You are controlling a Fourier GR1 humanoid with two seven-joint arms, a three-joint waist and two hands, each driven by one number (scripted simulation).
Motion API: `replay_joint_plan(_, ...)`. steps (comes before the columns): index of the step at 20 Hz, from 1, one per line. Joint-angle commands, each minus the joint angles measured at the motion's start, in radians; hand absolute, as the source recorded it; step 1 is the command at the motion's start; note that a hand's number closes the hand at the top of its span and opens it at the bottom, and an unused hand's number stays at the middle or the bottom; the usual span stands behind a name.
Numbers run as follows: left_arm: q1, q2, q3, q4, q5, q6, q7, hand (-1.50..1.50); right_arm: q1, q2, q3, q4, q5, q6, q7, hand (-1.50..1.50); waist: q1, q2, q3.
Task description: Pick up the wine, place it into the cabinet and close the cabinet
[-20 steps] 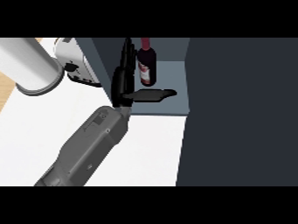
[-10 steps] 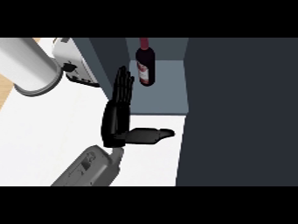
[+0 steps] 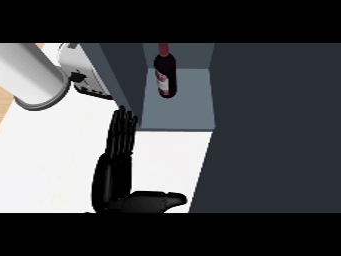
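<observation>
The wine (image 3: 165,75) stands inside the cabinet (image 3: 180,100) at upper centre, its long axis running up the frame, neck toward the top. The cabinet's left side wall lies just up-frame of the left hand (image 3: 114,175) — its fingers (image 3: 123,127) straight, holding nothing, tips at the wall's front edge, thumb out right over the worktop (image 3: 47,150).

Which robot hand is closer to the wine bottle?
The left hand. It lies open on the counter below the wine bottle, fingertips close to the cabinet's front edge. The right hand is not in view, so only the left one can be placed.
</observation>
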Motion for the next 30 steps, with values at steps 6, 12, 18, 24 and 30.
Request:
replay_joint_plan(6,0.203,0.135,0.02,-0.175,0.0,-0.031,-0.037,-1.5,0.034,-0.058,0.255,-0.214,-0.054,0.085,0.161,1.5,0.006,0.001,-0.003)
replay_joint_plan(12,0.317,0.294,0.111,-0.309,0.058,-0.12,-0.027,-1.5,-0.027,-0.049,0.293,-0.184,-0.019,0.097,0.152,1.5,0.016,0.0,-0.004)
replay_joint_plan(18,0.422,0.329,0.149,-0.368,0.085,-0.162,-0.079,-1.5,-0.123,0.048,0.392,-0.1,0.005,0.03,0.233,1.5,0.031,-0.002,-0.007)
replay_joint_plan(24,0.481,0.398,0.28,-0.376,0.181,-0.268,-0.1,-1.5,-0.254,0.197,0.484,0.048,0.071,-0.039,0.281,1.5,0.035,-0.001,-0.008)
replay_joint_plan(30,0.532,0.453,0.372,-0.373,0.246,-0.376,-0.122,-1.5,-0.522,0.216,0.494,0.172,0.066,-0.262,0.328,1.5,0.054,0.006,-0.009)
